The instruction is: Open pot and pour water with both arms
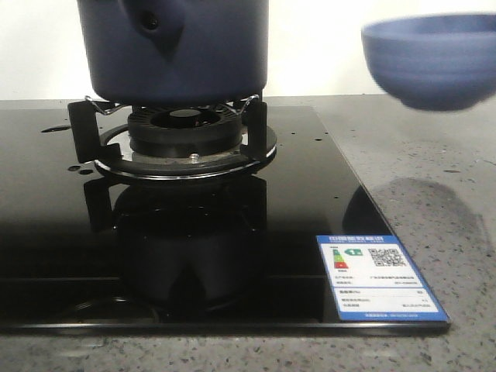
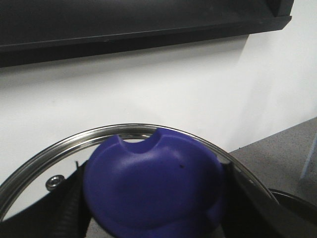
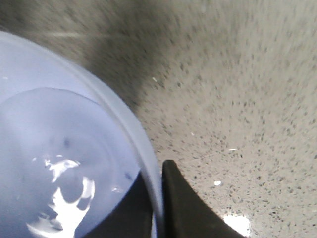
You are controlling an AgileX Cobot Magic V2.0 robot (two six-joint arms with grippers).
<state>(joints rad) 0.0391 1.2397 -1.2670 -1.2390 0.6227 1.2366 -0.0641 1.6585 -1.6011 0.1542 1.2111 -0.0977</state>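
Speckled grey table [image 1: 434, 256] carries a glossy black stove top [image 1: 194, 248], and on its burner stand [image 1: 182, 143] sits the pot [image 1: 174, 50], dark navy, rounded at the bottom edge, hollow handle socket facing the camera. Left jaws grip the blue knob [image 2: 153, 186] of a steel-rimmed glass lid [image 2: 29, 173]. Right jaws pinch the rim of a light blue bowl [image 1: 430, 62] holding water, raised well right of the pot.

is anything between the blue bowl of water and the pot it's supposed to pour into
Nothing visible in the front view: the bowl hangs in open air to the right of the pot on the burner, with only bare wall between them. The pot's mouth is cut off above the frame. The left wrist view shows the glass lid held against the wall.
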